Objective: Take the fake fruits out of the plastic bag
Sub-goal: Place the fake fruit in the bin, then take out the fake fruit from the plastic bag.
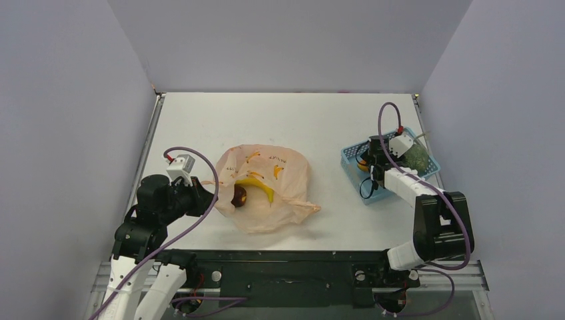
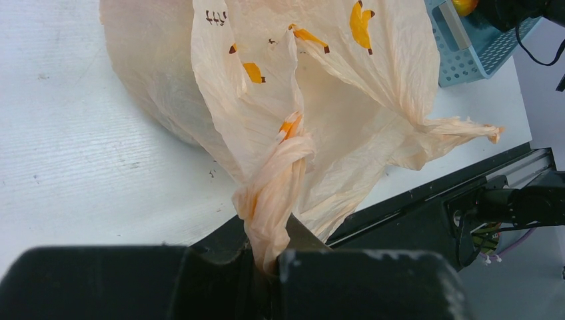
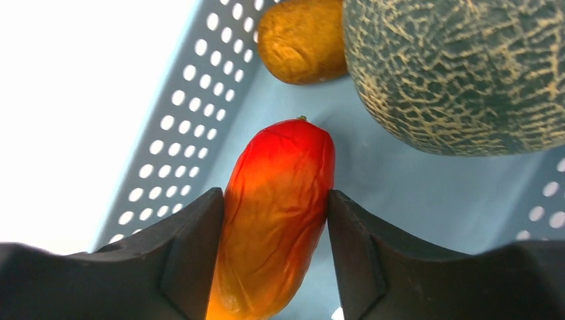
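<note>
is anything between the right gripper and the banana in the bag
Yes: the right gripper sits inside the basket, shut on the mango, and the basket's wall stands between it and the banana.

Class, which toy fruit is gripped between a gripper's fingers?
The red-yellow mango, clamped by the right gripper inside the blue basket. The melon beside it and the banana in the plastic bag lie free.

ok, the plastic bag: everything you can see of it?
The plastic bag is thin, crinkly, translucent peach-orange film printed with small yellow-orange bananas. It lies slumped on the white table, left of centre. One handle, twisted into a rope, is pinched in the shut left pincer. Another twisted end trails loose. A yellow banana and a dark maroon fruit show inside it.
</note>
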Robot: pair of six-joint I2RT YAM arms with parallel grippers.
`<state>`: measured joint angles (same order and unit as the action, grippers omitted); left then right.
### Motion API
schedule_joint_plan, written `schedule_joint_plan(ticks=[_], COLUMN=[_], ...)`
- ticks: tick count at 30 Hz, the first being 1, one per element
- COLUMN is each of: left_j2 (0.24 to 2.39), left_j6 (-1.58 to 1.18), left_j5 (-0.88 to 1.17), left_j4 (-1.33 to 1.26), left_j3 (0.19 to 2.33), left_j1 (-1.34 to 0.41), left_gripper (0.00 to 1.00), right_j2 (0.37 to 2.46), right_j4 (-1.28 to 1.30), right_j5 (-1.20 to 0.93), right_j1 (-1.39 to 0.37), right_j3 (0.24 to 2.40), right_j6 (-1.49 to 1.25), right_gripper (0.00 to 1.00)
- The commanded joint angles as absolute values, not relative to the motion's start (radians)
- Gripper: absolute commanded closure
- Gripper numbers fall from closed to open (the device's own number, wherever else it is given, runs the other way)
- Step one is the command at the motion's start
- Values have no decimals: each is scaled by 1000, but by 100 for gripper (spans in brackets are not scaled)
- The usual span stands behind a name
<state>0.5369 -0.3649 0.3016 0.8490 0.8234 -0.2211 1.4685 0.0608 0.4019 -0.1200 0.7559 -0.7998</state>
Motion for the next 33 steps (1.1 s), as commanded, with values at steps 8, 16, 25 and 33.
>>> schedule_joint_plan(ticks=[8, 16, 25, 33], left_j2=[537, 547, 549, 546], left_j6=[-370, -371, -373, -374], left_j5=[299, 300, 294, 289], left_j4=[805, 807, 804, 804], left_j3=[829, 829, 829, 829], left_j1=[-224, -225, -224, -224], left_gripper=[100, 100, 100, 100], right_j2=[1375, 1227, 1115, 1109], right_j4=[-40, -32, -75, -186], right_j5=[371, 415, 278, 193], right_j1=[-129, -297, -559, -885], right_j3=[737, 737, 772, 816], right_j6=[-738, -632, -479, -481], right_gripper=[22, 23, 35, 39])
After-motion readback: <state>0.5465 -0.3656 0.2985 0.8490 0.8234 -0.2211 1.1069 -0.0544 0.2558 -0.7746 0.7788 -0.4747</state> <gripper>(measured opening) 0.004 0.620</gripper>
